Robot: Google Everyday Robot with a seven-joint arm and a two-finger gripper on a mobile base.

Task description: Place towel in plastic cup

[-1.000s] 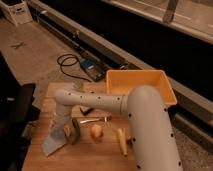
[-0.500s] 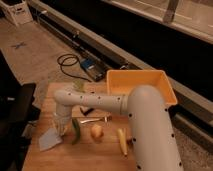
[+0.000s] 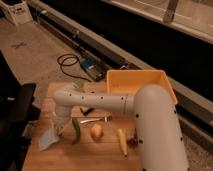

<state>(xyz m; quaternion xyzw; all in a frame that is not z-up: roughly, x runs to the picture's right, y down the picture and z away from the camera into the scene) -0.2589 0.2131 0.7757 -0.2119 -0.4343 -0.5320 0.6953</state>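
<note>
The towel [image 3: 48, 139] lies near the desk's [image 3: 90, 157] left edge, toward the front: a thin, pale grey-blue cloth, crumpled into a rough pointed shape, its upper right part rising toward the gripper [image 3: 59, 129]. The gripper is directly above and just right of the cloth, clenched, with its tips at the towel's upper edge, apparently pinching the fabric. The white arm [image 3: 150, 125] fills the front right of the view and reaches leftward across the desk's middle to the gripper. Near the front, right of centre, lies a slim yellow item [image 3: 121, 141], with a small dark object [image 3: 132, 142] touching its right side. Left of it sits a small rounded tan item [image 3: 96, 131], and further left, just beside the gripper, a slender curved green item [image 3: 75, 130]. Behind these, under the arm, a thin silvery utensil [image 3: 95, 120] lies flat. At the desk's far right corner stands an orange bin [image 3: 140, 80]. At the far edge, left of the bin, a pale green thing [image 3: 79, 86] shows above the arm; it may be the plastic cup, but this cannot be told. Beyond the desk, a black cable [image 3: 67, 62] is coiled on the floor.
</note>
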